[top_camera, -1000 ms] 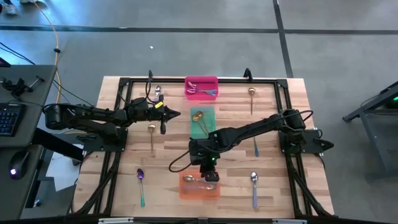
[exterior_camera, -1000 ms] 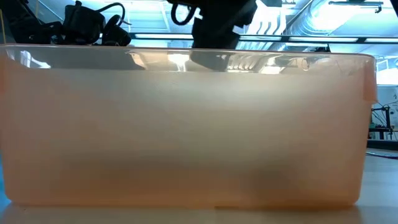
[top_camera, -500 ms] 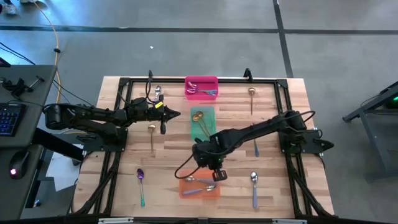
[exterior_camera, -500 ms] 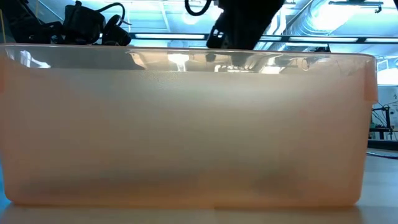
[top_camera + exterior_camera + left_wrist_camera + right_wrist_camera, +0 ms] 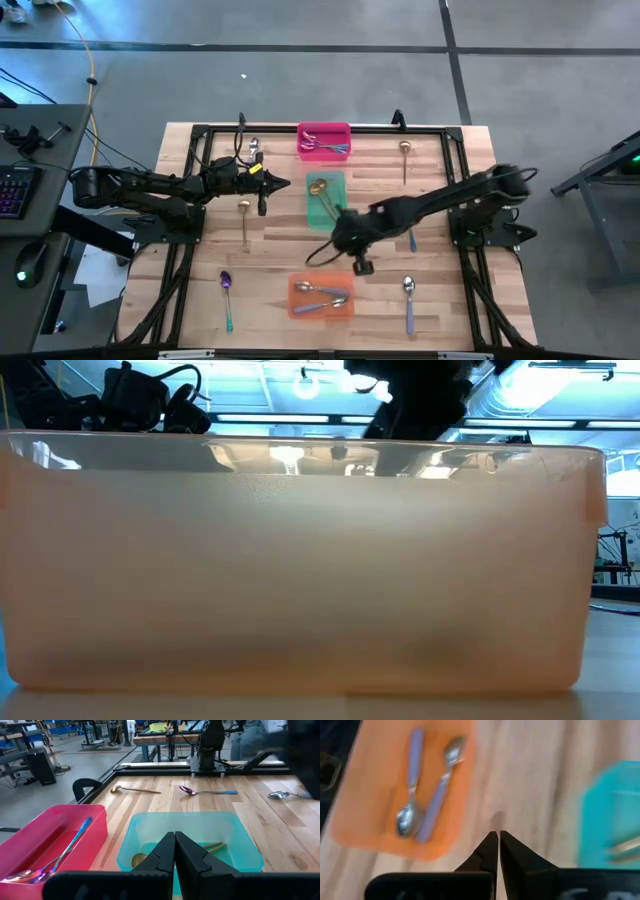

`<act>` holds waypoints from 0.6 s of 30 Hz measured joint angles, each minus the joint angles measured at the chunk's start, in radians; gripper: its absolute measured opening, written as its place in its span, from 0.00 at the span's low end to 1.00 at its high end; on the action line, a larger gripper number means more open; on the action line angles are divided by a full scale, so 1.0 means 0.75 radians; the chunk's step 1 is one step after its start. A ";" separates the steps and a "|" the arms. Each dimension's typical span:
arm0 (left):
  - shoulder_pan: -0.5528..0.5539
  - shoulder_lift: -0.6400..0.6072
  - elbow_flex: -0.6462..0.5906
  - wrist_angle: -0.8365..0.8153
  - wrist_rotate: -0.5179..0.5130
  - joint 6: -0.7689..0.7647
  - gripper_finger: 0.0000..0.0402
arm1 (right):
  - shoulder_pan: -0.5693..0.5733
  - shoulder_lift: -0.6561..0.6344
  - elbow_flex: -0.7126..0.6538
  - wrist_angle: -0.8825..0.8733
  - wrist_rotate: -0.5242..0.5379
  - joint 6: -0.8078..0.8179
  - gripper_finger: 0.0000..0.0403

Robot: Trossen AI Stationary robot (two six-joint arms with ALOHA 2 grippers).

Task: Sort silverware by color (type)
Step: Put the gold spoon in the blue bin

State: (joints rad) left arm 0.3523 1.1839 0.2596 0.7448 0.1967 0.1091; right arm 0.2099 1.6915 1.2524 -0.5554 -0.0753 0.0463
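Right gripper (image 5: 362, 266) held between orange bin (image 5: 296, 310) and green bin (image 5: 330, 184), fingers closed, empty. 2 silver spoons (image 5: 322, 295) seen in orange bin. Next silver spoon (image 5: 408, 289), just right of orange bin, best approached with fingers opened, aligned across handle. Left gripper (image 5: 264, 207) parked by green bin, closed. Low view blocked by orange bin wall; pink bin (image 5: 324, 131) contents hard to count.

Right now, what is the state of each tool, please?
Left tool: closed, holding nothing, beside the teal bin.
Right tool: closed, empty, beside the orange bin.
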 joint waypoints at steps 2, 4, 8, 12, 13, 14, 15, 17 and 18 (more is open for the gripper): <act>0.000 0.000 0.000 0.001 0.000 -0.012 0.00 | -0.023 -0.114 -0.147 0.141 0.052 0.036 0.00; 0.000 0.000 0.000 0.001 0.000 -0.027 0.00 | -0.048 -0.218 -0.279 0.250 0.116 0.088 0.00; 0.000 0.000 0.000 -0.001 -0.001 -0.044 0.00 | -0.083 -0.402 -0.487 0.364 0.264 0.210 0.00; 0.001 0.000 0.000 -0.023 -0.012 -0.108 0.00 | -0.113 -0.538 -0.622 0.377 0.387 0.301 0.00; 0.001 0.000 0.000 -0.028 -0.030 -0.122 0.01 | -0.123 -0.565 -0.648 0.376 0.416 0.318 0.00; 0.001 0.000 0.000 -0.036 -0.059 -0.130 0.01 | -0.135 -0.589 -0.672 0.379 0.439 0.328 0.00; 0.001 0.000 0.000 -0.049 -0.093 -0.131 0.02 | -0.147 -0.611 -0.698 0.380 0.455 0.335 0.00; 0.000 0.000 0.000 -0.078 -0.163 -0.139 0.04 | -0.178 -0.644 -0.745 0.378 0.475 0.334 0.00; -0.001 0.000 0.000 -0.095 -0.199 -0.150 0.05 | -0.196 -0.656 -0.767 0.379 0.475 0.326 0.00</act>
State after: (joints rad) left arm 0.3519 1.1835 0.2596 0.6738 0.0477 -0.0036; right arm 0.0627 1.1995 0.6769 -0.2714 0.2810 0.2911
